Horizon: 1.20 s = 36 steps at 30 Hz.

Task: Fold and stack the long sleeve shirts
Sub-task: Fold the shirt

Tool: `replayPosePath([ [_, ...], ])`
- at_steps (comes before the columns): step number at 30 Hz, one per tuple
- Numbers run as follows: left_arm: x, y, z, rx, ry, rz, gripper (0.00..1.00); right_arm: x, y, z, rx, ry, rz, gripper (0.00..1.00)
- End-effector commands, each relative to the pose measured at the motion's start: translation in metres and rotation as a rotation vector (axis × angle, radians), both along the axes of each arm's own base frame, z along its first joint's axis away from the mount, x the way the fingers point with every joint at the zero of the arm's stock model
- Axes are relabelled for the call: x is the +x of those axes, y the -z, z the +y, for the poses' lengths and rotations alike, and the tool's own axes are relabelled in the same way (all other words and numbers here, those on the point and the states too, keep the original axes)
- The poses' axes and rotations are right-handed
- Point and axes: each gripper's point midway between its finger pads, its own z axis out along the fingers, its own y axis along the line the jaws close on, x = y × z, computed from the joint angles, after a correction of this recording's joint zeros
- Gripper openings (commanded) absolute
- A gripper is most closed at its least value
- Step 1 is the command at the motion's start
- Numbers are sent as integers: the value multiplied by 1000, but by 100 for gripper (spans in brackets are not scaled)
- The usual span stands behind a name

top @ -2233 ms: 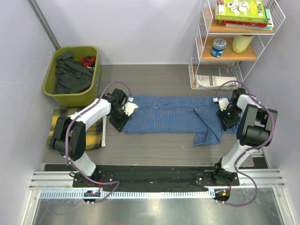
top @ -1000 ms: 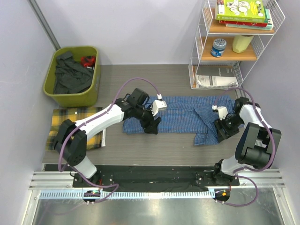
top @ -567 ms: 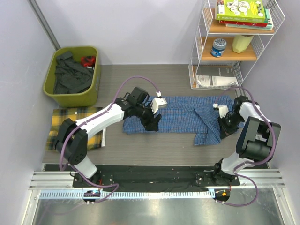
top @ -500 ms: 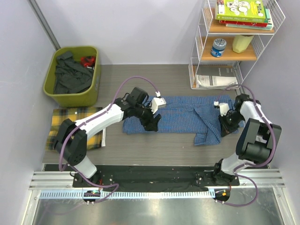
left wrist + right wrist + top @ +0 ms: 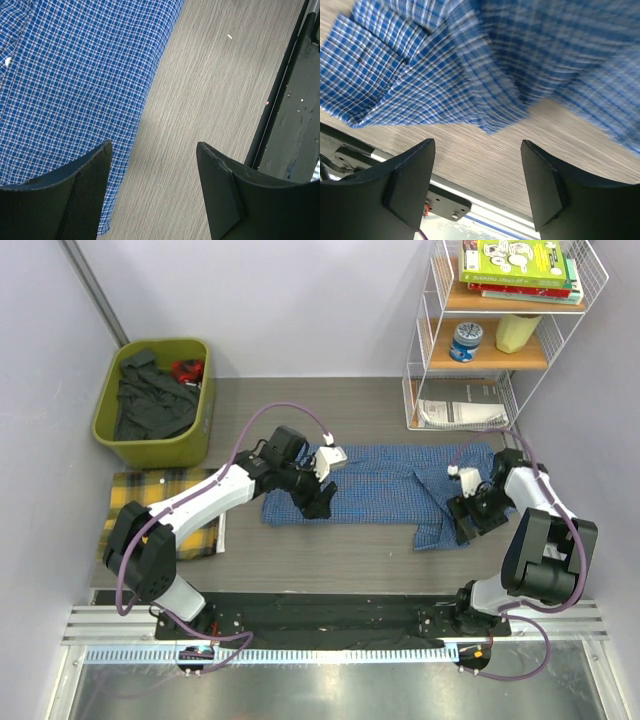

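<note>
Blue shirt [image 5: 380, 483] lies flat on the surface [image 5: 350, 555]; yellow shirt [image 5: 128, 492] sits off its left end. Left claw [image 5: 154, 147] gapes over its near edge, and right claw [image 5: 477, 145] hangs spread and empty over its rumpled right end.

The right claw [image 5: 476, 142], fingers spread and empty, hangs over the rumpled blue shirt [image 5: 445, 65] on the table [image 5: 470, 155].

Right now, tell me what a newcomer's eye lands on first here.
A blue shirt lies spread across the middle of the table, its right end rumpled. The left gripper and right gripper hover open over its near edge. A yellow shirt lies folded at the left, in front of a green bin.
</note>
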Motion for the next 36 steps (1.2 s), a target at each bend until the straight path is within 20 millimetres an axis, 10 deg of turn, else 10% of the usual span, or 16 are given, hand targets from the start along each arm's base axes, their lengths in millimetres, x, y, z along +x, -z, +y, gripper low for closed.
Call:
replayPosePath([
  [1,3,-9,1,-15,-17,-23,69,6,14,-7,-80,20,-36,75],
  [7,3,-7,5,-2,-24,-27,69,10,28,-18,-140,60,-55,60],
  [13,3,-3,7,10,-31,-27,69,22,21,-17,-125,80,-76,1],
  [23,-8,-4,16,24,-17,-6,68,51,-90,33,-45,-133,-259,1],
  [28,-10,-10,25,-10,-39,51,69,67,-91,94,-77,-373,-223,1],
  [36,4,-29,46,-172,-160,157,70,128,-90,199,72,-495,-178,55],
])
